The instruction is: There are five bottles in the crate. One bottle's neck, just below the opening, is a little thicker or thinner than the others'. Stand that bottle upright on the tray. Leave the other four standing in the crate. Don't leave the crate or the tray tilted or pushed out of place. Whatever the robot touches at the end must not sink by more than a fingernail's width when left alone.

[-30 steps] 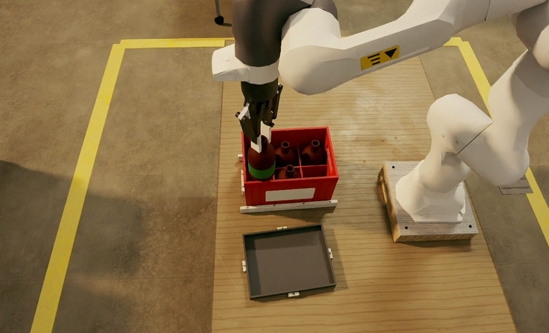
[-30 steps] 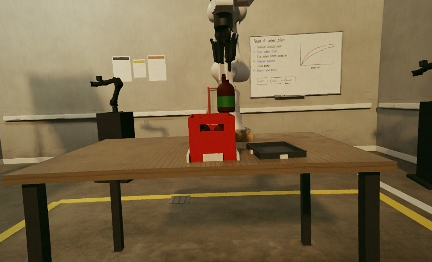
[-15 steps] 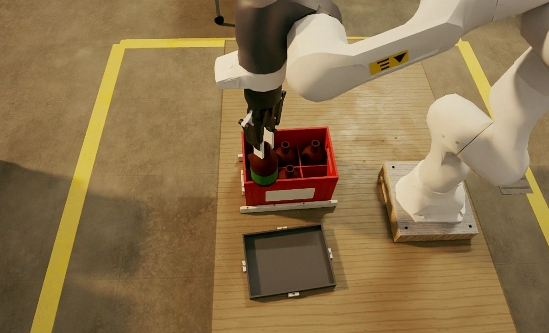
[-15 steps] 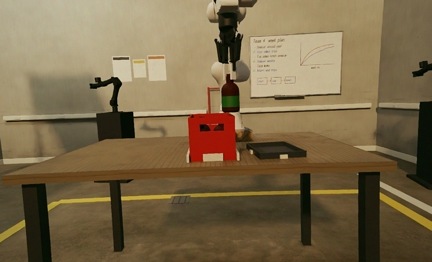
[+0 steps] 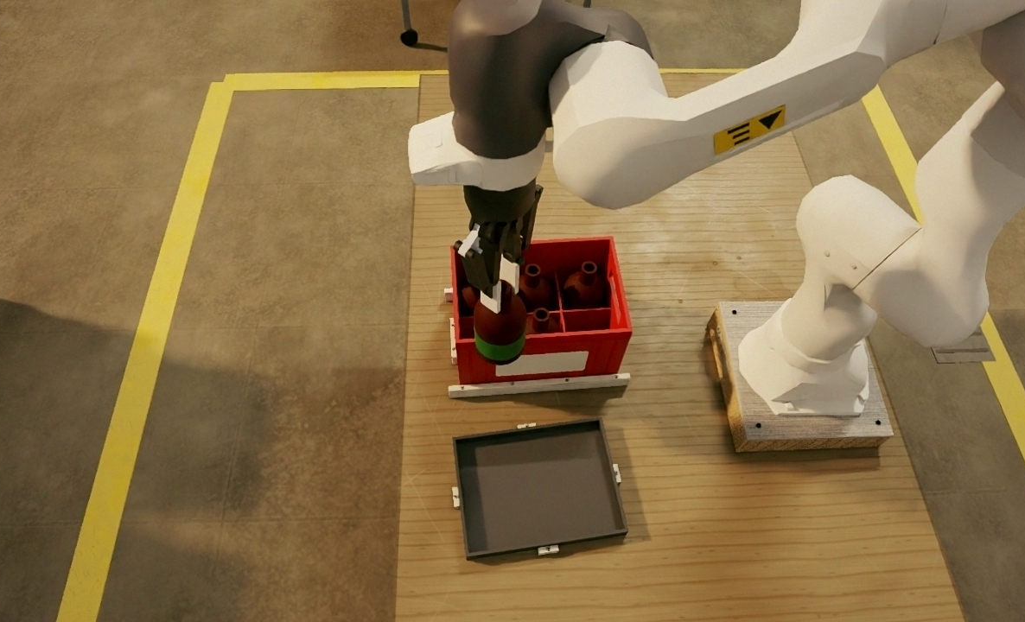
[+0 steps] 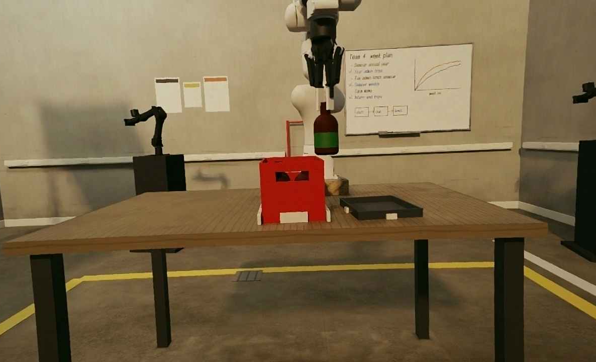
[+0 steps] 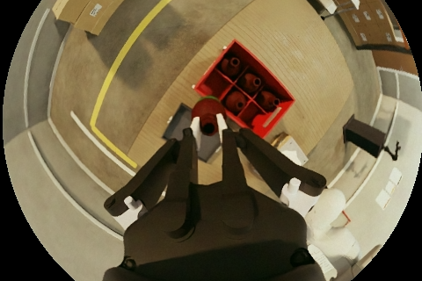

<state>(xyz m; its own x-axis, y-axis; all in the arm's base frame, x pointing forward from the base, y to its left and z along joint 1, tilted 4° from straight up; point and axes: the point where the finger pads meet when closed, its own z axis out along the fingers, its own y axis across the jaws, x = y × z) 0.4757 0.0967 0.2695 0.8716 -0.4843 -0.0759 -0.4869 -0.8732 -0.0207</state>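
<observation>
My gripper (image 5: 500, 290) (image 6: 324, 99) (image 7: 208, 123) is shut on the neck of a dark red-brown bottle (image 5: 499, 328) (image 6: 325, 123) (image 7: 207, 107) with a green band. The bottle hangs upright, its base just above rim height, near the tray-side wall of the red crate (image 5: 613, 357) (image 6: 292, 198) (image 7: 265, 71). Four other bottles (image 5: 533, 291) (image 5: 587, 289) (image 7: 230, 66) (image 7: 251, 82) (image 7: 236, 102) (image 7: 267, 100) stand in the crate; one is mostly hidden in the top view. Neck differences are too small to tell. The dark grey tray (image 5: 539, 495) (image 6: 392, 212) (image 7: 178, 122) lies flat and holds nothing.
A long white strip (image 5: 539, 386) lies along the crate's tray side, and small white blocks (image 5: 548, 549) (image 6: 391, 216) sit around the tray. The arm's base block (image 5: 810, 442) stands to the right in the top view. Two crate compartments (image 7: 212, 82) (image 7: 258, 119) hold no bottle.
</observation>
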